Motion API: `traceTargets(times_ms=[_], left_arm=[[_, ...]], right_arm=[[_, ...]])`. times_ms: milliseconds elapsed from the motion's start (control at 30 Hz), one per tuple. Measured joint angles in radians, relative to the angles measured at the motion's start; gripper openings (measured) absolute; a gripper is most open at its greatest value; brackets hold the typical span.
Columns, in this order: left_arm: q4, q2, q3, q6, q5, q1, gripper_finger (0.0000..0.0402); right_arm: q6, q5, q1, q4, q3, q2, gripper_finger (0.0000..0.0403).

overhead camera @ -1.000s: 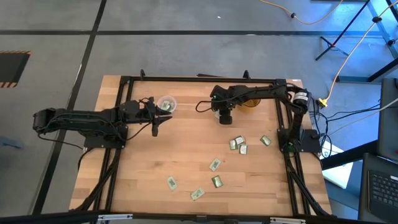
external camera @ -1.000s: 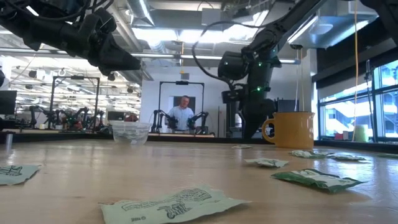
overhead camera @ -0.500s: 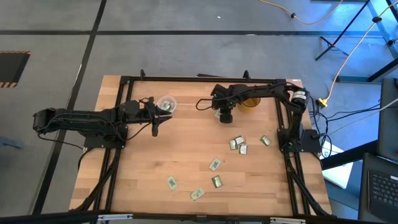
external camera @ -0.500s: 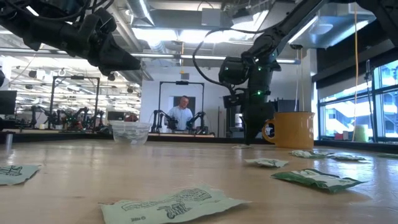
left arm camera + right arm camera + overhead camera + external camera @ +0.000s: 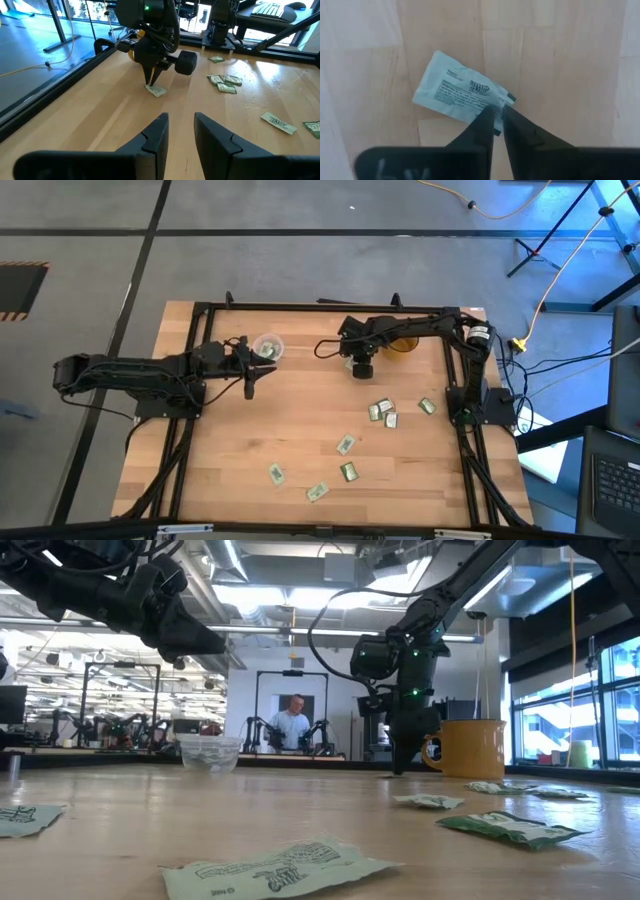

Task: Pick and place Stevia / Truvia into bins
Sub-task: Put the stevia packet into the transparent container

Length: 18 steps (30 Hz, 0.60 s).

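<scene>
The right gripper (image 5: 498, 116) stands tip-down on the table beside the amber mug (image 5: 402, 343), its nearly shut fingers pinching one corner of a Stevia sachet (image 5: 460, 95) whose long axis runs at a slant across the tips, while the left gripper (image 5: 179, 131) hovers part-open near the clear cup (image 5: 267, 347)

Both arms are matte black, built of jointed tubes. The right arm (image 5: 420, 330) trails a looping black cable and shows green lights at its wrist. Each gripper, left (image 5: 178, 131) and right (image 5: 496, 120), ends in tapered dark fingers.
</scene>
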Motion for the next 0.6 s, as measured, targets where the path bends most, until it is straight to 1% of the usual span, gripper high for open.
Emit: traceTargets(times_ms=[133,433,600], left_arm=[[-0.001,0.0,0.0,0.0,0.0,0.0,0.0086],[-0.001,0.0,0.0,0.0,0.0,0.0,0.0086],[-0.001,0.0,0.0,0.0,0.0,0.0,0.0086]], right_arm=[[-0.002,0.001,0.0,0.0,0.0,0.001,0.0008],[0.002,0.003,0.001,-0.004,0.0,-0.011,0.0003],[0.009,0.012,0.01,-0.021,0.03,-0.034,0.0002]])
